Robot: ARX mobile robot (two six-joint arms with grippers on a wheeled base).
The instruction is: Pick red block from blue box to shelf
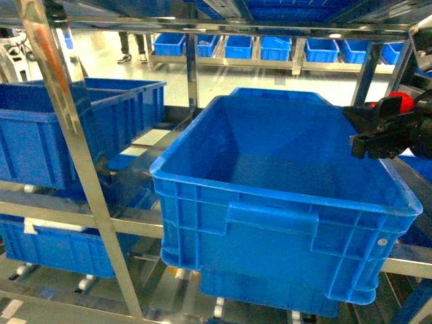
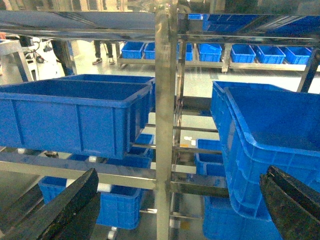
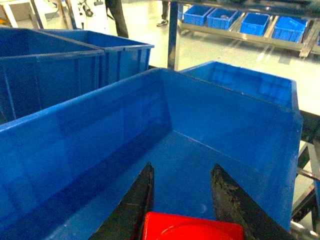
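Red block (image 3: 192, 231) pinched between right gripper (image 3: 182, 200) jaws, jaws closed on its sides, stud side toward camera. Held above open crate (image 1: 290, 202) on shelf (image 1: 74, 169), over its right rim – likely carried high to clear wall before drop. Crate floor bare under block. Left gripper (image 2: 180, 210) jaws wide apart, hold nothing, parked facing shelf upright, out of way. Turquoise box not in view.
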